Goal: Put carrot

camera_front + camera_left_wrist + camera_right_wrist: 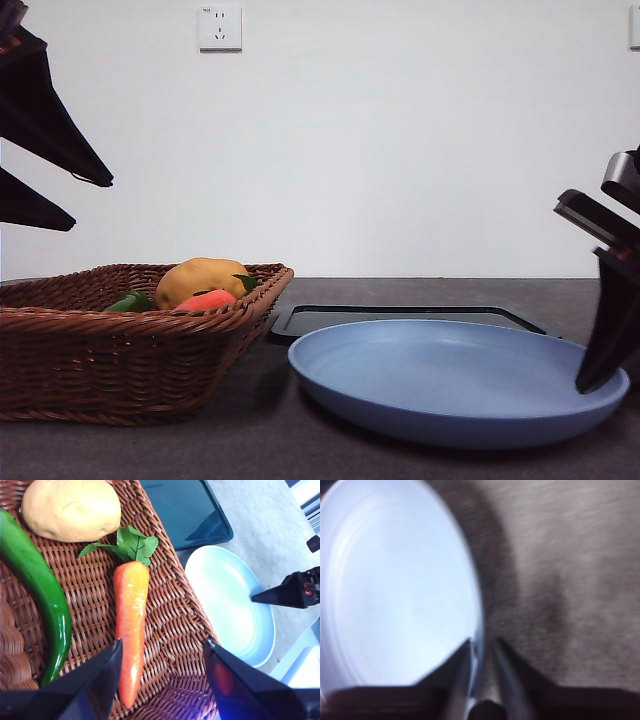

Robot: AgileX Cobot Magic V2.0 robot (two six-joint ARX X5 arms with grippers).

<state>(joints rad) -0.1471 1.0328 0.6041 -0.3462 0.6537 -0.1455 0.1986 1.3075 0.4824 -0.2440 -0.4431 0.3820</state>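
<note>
One carrot (pixel 131 630), one potato (pixel 70 510), one green pepper (pixel 40 590), one basket (pixel 120 370), one plate (pixel 450 385), one tray (pixel 400 318).

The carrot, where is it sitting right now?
The carrot lies in the wicker basket at the left of the front view, beside the green pepper, its leaves near the potato.

Lab-like test bench, bare white wall (pixel 400 150), wall socket (pixel 220 28), dark tabletop (pixel 250 440)
</note>
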